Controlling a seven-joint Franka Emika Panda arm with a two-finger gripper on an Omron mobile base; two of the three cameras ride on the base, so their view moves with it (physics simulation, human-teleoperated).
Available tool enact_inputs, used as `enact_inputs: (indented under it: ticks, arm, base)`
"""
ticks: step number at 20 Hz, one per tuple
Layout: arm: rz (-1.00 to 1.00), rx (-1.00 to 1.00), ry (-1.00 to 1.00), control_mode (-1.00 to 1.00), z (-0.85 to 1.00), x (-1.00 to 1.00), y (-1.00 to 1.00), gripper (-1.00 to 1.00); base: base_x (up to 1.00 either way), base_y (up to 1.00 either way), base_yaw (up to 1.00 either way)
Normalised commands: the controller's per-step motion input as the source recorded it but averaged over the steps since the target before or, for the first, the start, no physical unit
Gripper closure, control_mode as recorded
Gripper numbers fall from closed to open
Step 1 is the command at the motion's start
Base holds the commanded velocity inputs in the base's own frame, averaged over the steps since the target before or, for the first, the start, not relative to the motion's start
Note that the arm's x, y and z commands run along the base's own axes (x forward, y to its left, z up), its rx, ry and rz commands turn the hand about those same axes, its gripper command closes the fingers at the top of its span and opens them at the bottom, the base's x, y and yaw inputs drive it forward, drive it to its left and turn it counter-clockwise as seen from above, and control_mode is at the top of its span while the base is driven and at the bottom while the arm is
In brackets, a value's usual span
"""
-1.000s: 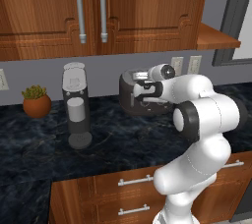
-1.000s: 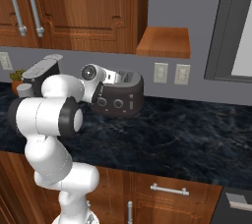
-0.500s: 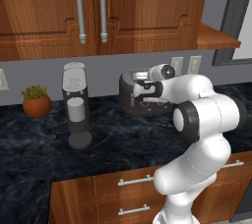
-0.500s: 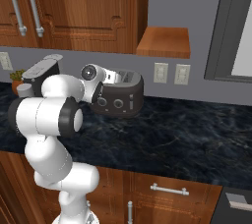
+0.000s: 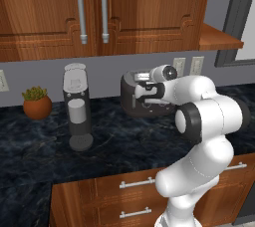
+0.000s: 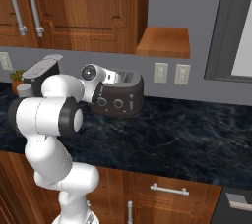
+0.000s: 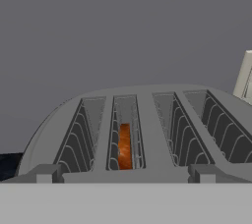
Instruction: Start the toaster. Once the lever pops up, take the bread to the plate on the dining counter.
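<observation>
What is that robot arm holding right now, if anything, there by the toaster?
Nothing. The end effector hangs open at the toaster, and the bread sits down in a slot, untouched.

Item count, table (image 5: 114, 144) and surroundings:
- Toaster (image 6: 123, 98): 1, at table rear edge. Slots in top: 4.
- Round knobs on toaster front: 2 visible in right base view.
- Lever (image 6: 132, 102): 1.
- Bread (image 7: 124, 145): 1 slice, in second slot from left per hand view.
- Coffee machine (image 5: 77, 106): 1, on table left of toaster.
- Potted plant (image 5: 37, 102): 1, toward table rear left.
- Wall outlet plates (image 6: 160, 72): 2, side by side behind toaster.
- Upper cabinet door handles (image 5: 80, 10): 2.
- Drawer handles (image 5: 139, 182) under table front edge: 3 in left base view.
</observation>
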Motion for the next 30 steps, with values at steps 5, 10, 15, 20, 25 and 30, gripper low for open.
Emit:
enact_inputs:
  ticks: [5, 10, 15, 20, 25, 30]
  arm:
    - [0.0, 0.0, 0.0, -1.0, 0.0, 0.0, 0.0, -1.0]
    - [0.0, 0.0, 0.0, -1.0, 0.0, 0.0, 0.0, -1.0]
    - [0.0, 0.0, 0.0, -1.0, 0.0, 0.0, 0.0, -1.0]
    - [0.0, 0.0, 0.0, -1.0, 0.0, 0.0, 0.0, -1.0]
    - [0.0, 0.0, 0.0, -1.0, 0.0, 0.0, 0.0, -1.0]
    - [0.0, 0.0, 0.0, -1.0, 0.0, 0.0, 0.0, -1.0]
  base:
    - [0.0, 0.0, 0.0]
    - [0.0, 0.0, 0.0]
    - [0.0, 0.0, 0.0]
    - [0.0, 0.0, 0.0]
    - [0.0, 0.0, 0.0]
    - [0.0, 0.0, 0.0]
